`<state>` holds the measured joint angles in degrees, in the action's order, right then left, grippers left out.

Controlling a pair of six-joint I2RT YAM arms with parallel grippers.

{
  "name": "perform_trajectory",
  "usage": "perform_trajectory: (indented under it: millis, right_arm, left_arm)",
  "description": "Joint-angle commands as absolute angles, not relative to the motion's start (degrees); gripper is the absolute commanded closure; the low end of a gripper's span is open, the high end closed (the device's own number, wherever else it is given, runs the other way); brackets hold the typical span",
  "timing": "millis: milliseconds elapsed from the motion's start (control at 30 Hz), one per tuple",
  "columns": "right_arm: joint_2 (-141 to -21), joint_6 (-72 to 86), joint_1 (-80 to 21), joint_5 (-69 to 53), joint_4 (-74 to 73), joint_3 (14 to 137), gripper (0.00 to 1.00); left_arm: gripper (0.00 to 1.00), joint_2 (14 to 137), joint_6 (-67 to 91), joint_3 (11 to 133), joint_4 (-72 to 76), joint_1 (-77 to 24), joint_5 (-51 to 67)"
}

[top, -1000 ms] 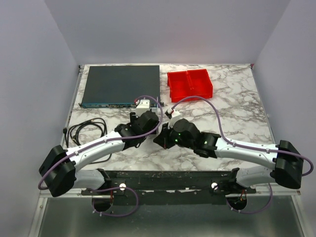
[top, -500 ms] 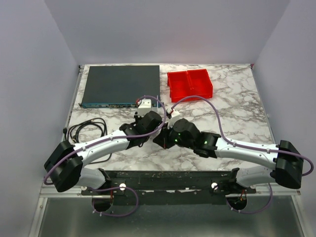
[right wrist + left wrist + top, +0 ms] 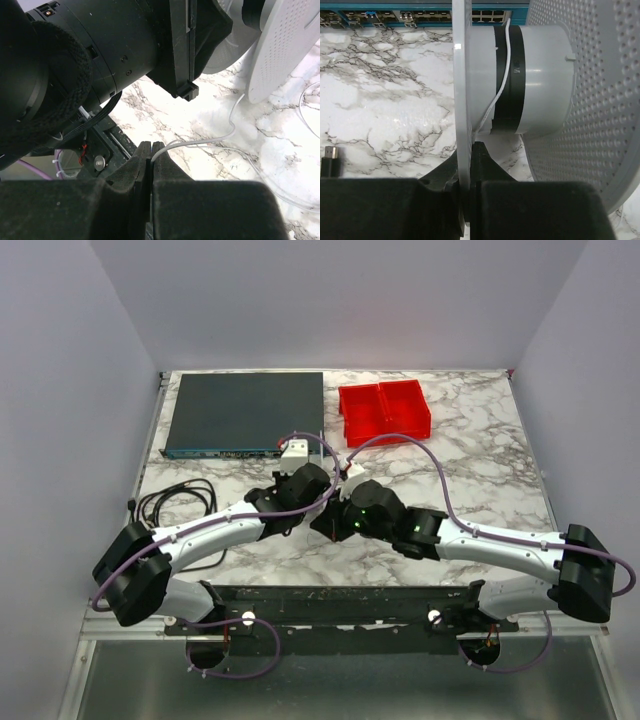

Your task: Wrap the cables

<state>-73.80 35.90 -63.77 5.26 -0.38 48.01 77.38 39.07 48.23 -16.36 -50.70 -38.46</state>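
The left gripper (image 3: 468, 172) is closed on the spool (image 3: 540, 75) and pinches its thin white flange (image 3: 461, 75) by the edge, with no gap showing between the pads and the plate. The spool lies on its side, with its grey core level with the table (image 3: 480, 470). The cable (image 3: 505, 60) – a very thin white wire – crosses the black band on the core of the spool and goes down behind the held flange.

The right gripper (image 3: 151, 160) is just beside the spool, on the near right side. Its jaws are pressed together on the same cable. From the jaws the wire runs out in a soft curve over the marble towards the perforated flange of the spool, and more loose loops lie on the table below that flange.

The network switch (image 3: 245, 412) stands just behind the spool. The red tray (image 3: 385, 410) is to the right of the spool and further back – well apart from it. A coil of black cord (image 3: 175, 505) lies to the left of the spool.
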Motion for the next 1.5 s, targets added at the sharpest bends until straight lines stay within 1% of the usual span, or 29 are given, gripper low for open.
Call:
perform_trajectory:
  millis: [0, 167, 300, 400, 467, 533, 633, 733, 967, 1133, 1400, 1467]
  right_arm:
    - [-72.31, 34.96, -64.16, 6.33, -2.11, 48.61, 0.99]
    - [-71.16, 34.01, -64.23, 7.86, -4.58, 49.00, 0.99]
    - [-69.90, 31.80, -64.23, 10.11, -8.65, 51.77, 0.99]
    - [-69.03, 29.67, -64.16, 14.21, -12.30, 54.40, 0.99]
    - [-68.67, 28.10, -64.21, 17.03, -14.35, 56.28, 0.96]
    - [-69.11, 26.57, -64.21, 20.52, -16.38, 57.83, 0.96]
    - [-69.48, 24.74, -64.19, 27.92, -17.33, 58.34, 0.95]
    - [-69.10, 22.07, -64.08, 32.45, -13.77, 57.22, 0.93]
    - [-68.43, 16.62, -63.82, 38.23, -3.75, 55.31, 0.88]
    - [-68.02, 13.90, -62.47, 39.05, 2.71, 54.08, 0.83]
    - [-70.45, 12.33, -58.85, 38.06, 4.30, 55.98, 0.81]
    - [-70.46, 12.30, -57.85, 37.36, 4.53, 56.07, 0.79]
  left_arm:
    - [0.99, 77.69, 37.48, 50.14, -15.50, -50.81, -39.88]
    - [1.00, 77.99, 34.77, 51.34, -15.91, -50.27, -40.50]
    - [1.00, 79.25, 33.21, 53.61, -18.45, -50.27, -41.98]
    - [1.00, 79.36, 31.65, 54.53, -19.25, -50.25, -42.02]
    - [1.00, 79.15, 30.12, 54.99, -19.58, -50.27, -41.13]
    - [1.00, 78.48, 29.10, 55.21, -20.25, -50.27, -40.24]
    - [1.00, 76.48, 27.29, 55.24, -20.72, -50.27, -38.08]
    - [1.00, 74.62, 24.45, 55.75, -21.71, -50.27, -34.94]
    - [1.00, 70.10, 21.05, 57.64, -25.83, -50.27, -27.65]
    - [1.00, 68.43, 18.59, 59.40, -28.80, -50.34, -24.05]
    - [1.00, 65.95, 16.47, 60.64, -31.63, -50.36, -21.31]
    - [1.00, 65.37, 16.01, 60.66, -32.06, -50.36, -20.21]
